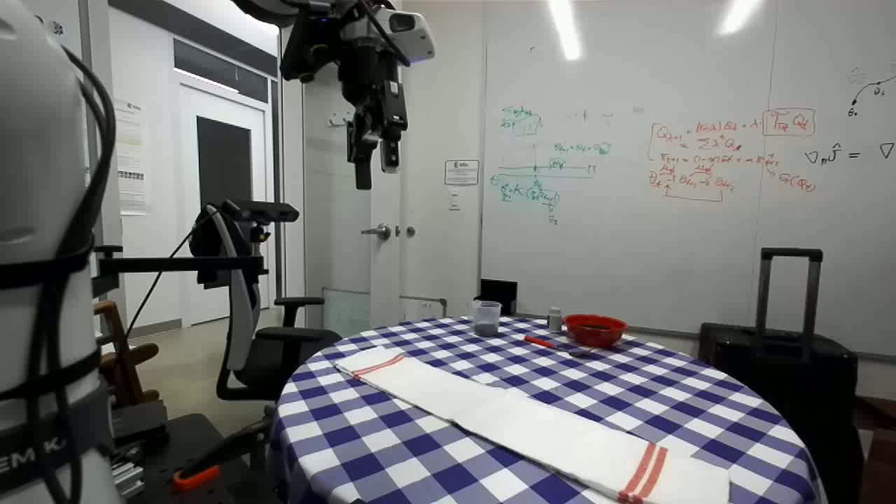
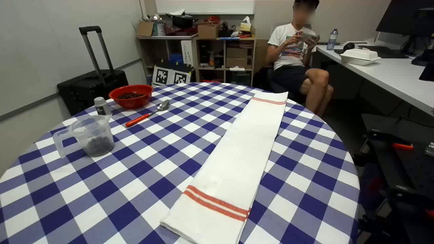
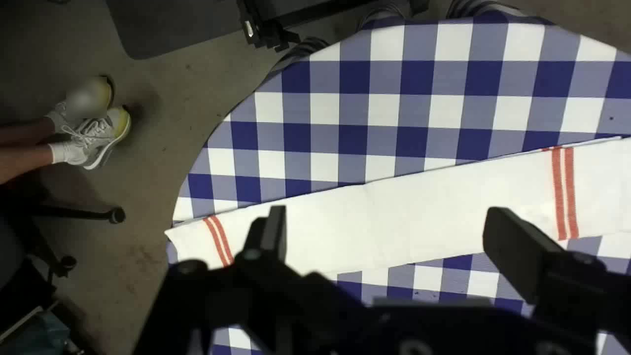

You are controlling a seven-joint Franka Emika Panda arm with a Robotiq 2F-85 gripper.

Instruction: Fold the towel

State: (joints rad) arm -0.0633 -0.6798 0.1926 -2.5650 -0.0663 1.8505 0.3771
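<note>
checkered tablecloth [image 2: 135, 189] | red bowl [image 2: 134, 103] — dark contents [image 2: 130, 95] inside | red-handled spoon [image 2: 146, 116] — near bowl | measuring cup [image 2: 89, 131]

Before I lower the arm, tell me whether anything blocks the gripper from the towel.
Nothing visible does: the wrist view shows no object between the open gripper and the towel. The measuring cup, spoon and red bowl sit apart from it.

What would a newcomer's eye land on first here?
Probably the blue-and-white checkered tablecloth, with the long white towel, red-striped near both ends, stretched across it. Next, in an exterior view, come the red bowl toward the tablecloth's far side and the open claw hanging high up.
</note>
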